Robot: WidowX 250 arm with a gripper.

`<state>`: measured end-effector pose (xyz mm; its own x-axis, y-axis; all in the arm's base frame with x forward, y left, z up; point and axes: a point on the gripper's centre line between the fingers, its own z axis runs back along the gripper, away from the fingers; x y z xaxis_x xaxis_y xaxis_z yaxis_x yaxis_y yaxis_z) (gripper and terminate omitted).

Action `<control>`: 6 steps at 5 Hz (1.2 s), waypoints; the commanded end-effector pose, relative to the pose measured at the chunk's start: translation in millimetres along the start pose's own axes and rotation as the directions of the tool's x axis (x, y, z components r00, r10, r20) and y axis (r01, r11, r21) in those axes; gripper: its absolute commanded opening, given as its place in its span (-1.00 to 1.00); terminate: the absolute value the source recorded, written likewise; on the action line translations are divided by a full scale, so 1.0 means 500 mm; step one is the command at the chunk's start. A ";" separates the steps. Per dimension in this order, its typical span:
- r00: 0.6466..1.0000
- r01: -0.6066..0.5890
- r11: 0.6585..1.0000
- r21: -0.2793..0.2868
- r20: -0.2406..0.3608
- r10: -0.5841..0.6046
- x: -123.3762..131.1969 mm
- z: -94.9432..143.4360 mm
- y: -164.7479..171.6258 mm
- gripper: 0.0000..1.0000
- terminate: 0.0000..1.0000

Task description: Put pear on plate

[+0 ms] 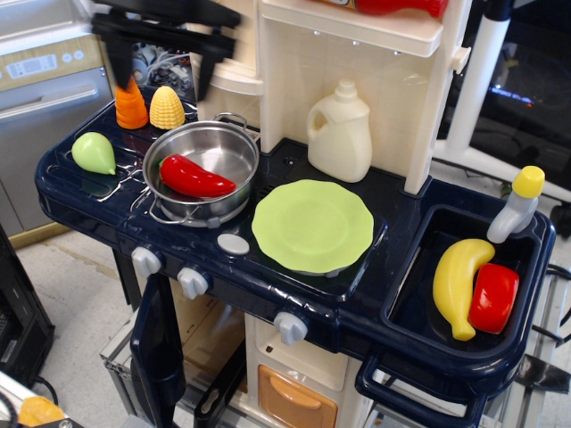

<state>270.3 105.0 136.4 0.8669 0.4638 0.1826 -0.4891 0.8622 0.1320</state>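
The light-green pear (94, 152) lies on the far left of the dark blue toy stove top. The yellow-green scalloped plate (312, 226) sits bare in the middle of the stove. My gripper (161, 64) is motion-blurred at the top left, high above the carrot and corn, behind and to the right of the pear. Its two dark fingers (116, 61) hang down wide apart with nothing between them.
A steel pot (234, 147) holding a red pepper (192, 176) stands between pear and plate. An orange carrot (130, 101) and a yellow corn cob (167, 108) stand at the back left. A cream jug (340, 132) stands behind the plate. The sink (419, 294) holds a banana (459, 285).
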 end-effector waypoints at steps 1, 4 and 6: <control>0.988 -0.098 0.995 -0.020 0.116 0.100 0.071 -0.081 0.136 1.00 -1.00; 0.985 -0.125 0.986 -0.108 0.104 0.136 0.124 -0.175 0.196 1.00 -1.00; 0.982 -0.132 0.980 -0.146 0.118 0.150 0.120 -0.195 0.165 1.00 -1.00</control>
<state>291.4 221.5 46.6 0.7710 0.5795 0.2641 -0.5896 0.8063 -0.0479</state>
